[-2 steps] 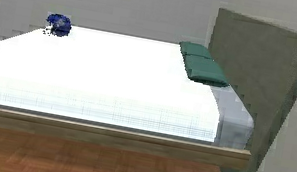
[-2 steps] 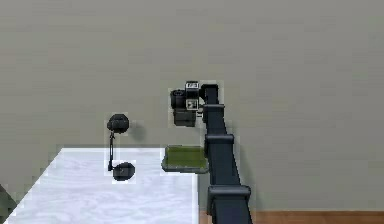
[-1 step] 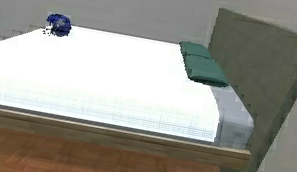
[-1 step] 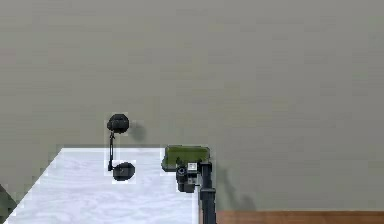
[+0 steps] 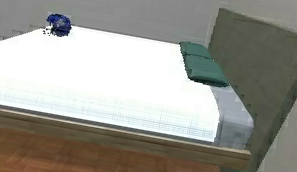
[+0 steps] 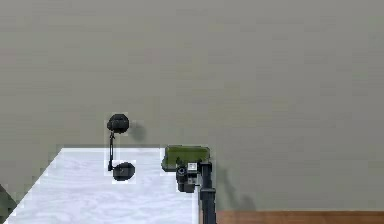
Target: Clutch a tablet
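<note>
On the white surface (image 6: 80, 190): grasp step is coming up

An olive-green slab (image 6: 187, 154), probably the tablet, is lying near a black lamp (image 6: 118, 145). The gripper (image 6: 183, 178) is sitting right at it; whether it is holding anything, or how its fingers are set, I cannot tell. I am judging the next move as securing a hold, then lifting clear.

White bed (image 5: 97, 80), grey headboard (image 5: 257, 93), green pillow (image 5: 202, 63); wooden floor (image 5: 61, 166), grey wall (image 6: 200, 60).
</note>
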### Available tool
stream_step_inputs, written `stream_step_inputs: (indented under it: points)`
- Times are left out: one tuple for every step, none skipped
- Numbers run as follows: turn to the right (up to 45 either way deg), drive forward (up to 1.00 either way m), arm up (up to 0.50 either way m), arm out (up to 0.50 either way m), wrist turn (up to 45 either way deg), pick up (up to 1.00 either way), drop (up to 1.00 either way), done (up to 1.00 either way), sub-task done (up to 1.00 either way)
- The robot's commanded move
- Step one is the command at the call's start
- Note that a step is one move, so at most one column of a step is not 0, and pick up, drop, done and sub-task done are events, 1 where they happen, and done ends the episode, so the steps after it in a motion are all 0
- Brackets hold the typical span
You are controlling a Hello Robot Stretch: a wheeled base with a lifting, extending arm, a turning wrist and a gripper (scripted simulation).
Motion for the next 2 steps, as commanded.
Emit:
stream_step_inputs:
  points:
    - [0.0, 0.0, 0.1, 0.0, 0.0, 0.0, 0.0, 0.0, 0.0]
    - [0.0, 0.0, 0.0, 0.0, 0.0, 0.0, 0.0, 1.0, 0.0]
